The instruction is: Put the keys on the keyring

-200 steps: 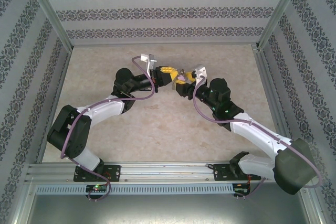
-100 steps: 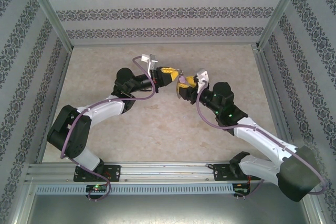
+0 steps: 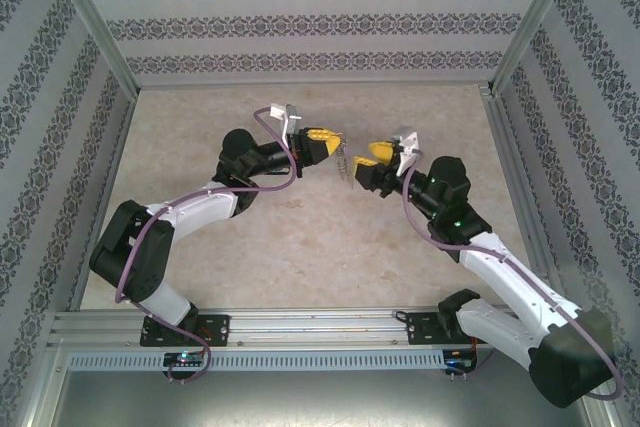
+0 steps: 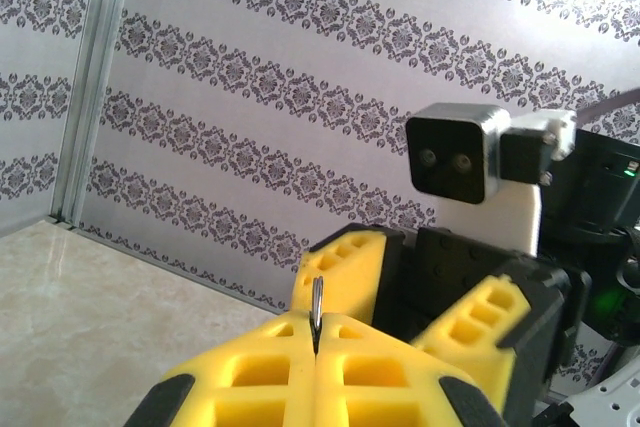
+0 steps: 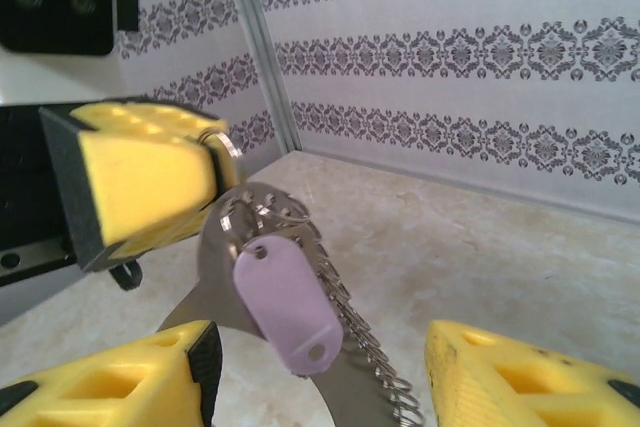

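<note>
Aloft, keyring (image 5: 212, 257) with lilac key (image 5: 283, 302) in left gripper (image 4: 315, 337).

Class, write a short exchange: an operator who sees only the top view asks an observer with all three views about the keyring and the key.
Operator: Is the left gripper gripping the keyring?
Observer: Yes. In the left wrist view its fingers are shut on the ring's thin metal edge.
Operator: Where's the key?
Observer: In the right wrist view the lilac key hangs against the ring, just ahead of the open right gripper.
</note>
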You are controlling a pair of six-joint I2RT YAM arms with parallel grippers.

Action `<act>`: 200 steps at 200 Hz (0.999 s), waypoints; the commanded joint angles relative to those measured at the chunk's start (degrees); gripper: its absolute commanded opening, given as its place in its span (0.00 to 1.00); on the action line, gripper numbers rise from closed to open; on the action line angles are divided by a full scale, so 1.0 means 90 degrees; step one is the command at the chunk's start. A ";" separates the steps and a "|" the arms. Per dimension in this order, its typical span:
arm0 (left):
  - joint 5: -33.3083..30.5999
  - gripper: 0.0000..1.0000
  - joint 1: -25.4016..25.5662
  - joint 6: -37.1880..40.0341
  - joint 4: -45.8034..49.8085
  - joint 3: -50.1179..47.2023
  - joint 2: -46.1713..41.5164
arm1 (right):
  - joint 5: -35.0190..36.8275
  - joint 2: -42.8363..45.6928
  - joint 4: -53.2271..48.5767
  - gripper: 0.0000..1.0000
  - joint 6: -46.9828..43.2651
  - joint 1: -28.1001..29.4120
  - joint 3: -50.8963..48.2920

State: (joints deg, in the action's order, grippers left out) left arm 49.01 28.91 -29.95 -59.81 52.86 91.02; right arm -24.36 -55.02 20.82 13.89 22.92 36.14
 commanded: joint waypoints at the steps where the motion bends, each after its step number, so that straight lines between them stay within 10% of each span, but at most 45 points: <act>1: 0.0027 0.00 0.0070 0.0154 -0.0112 0.0106 -0.0187 | -0.0648 -0.0140 0.0456 0.56 0.0784 -0.0195 0.0333; 200: 0.0130 0.00 0.0081 0.0152 0.0141 0.0213 -0.0301 | -0.2854 -0.1811 0.2537 0.37 0.2362 -0.0447 0.1081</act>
State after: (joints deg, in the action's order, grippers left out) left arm 49.23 28.91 -29.95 -58.15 52.86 90.61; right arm -47.37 -70.57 38.96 33.85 19.59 43.53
